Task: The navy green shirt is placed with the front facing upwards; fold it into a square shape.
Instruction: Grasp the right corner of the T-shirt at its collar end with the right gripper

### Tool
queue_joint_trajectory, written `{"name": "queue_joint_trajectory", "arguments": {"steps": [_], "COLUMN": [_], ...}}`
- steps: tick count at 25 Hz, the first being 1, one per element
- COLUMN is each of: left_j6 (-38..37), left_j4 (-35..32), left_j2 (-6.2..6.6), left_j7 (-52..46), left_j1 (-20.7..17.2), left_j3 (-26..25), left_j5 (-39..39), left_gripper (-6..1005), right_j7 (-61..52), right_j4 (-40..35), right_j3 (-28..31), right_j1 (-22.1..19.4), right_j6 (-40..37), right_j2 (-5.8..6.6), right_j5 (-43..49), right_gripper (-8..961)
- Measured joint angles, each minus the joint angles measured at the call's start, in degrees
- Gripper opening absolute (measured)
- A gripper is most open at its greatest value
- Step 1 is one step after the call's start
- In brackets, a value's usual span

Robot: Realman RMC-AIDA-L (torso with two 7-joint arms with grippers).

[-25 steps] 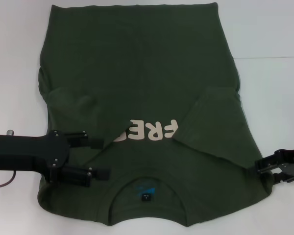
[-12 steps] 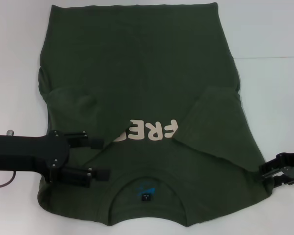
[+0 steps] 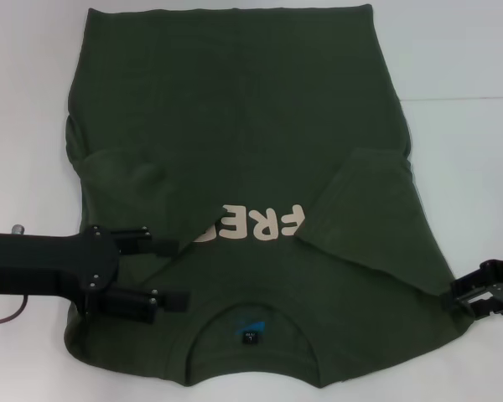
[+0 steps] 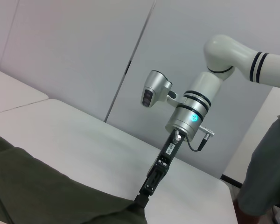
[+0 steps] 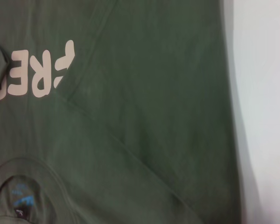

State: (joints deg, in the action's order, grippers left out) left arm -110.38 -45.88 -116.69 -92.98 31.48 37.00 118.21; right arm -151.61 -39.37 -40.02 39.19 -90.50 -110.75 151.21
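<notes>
Head view: shirt (image 3: 243, 126) flat on counter (image 3: 469, 167), collar toward robot, both sleeves folded in. Left gripper (image 3: 172, 272) over left shoulder, jaws spread, nothing pinched. Right gripper (image 3: 465, 300) at right shoulder edge; jaws' state unclear. Long axis runs away from robot.

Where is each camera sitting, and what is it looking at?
Head view: sits on the robot's head, looking down at the shirt on the white table; the left gripper lies over the shirt, the right gripper at its edge.
Left wrist view: sits on the left wrist, looking low across the table at the right arm; its own fingers don't show.
Right wrist view: sits on the right wrist, looking down at the shirt's lettering; no robot parts show.
Shared: all three show the shirt; head and right wrist both show the lettering.
</notes>
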Motion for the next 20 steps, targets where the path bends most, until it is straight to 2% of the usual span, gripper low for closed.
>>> {"name": "queue_joint_trajectory", "arguments": {"steps": [20], "left_j6": [0.0], "left_j4": [0.0], "left_j2": [-0.21], "left_j7": [0.0], "left_j1": [-0.5], "left_j3": [0.0], "left_j5": [0.0], "left_gripper": [949], "right_j7": [0.2], "right_j4": [0.5], "right_j3": [-0.6], "right_j1": [-0.1], "right_j6": [0.9], "right_j2": [-0.27], "right_j5": [0.5], "right_gripper": [623]}}
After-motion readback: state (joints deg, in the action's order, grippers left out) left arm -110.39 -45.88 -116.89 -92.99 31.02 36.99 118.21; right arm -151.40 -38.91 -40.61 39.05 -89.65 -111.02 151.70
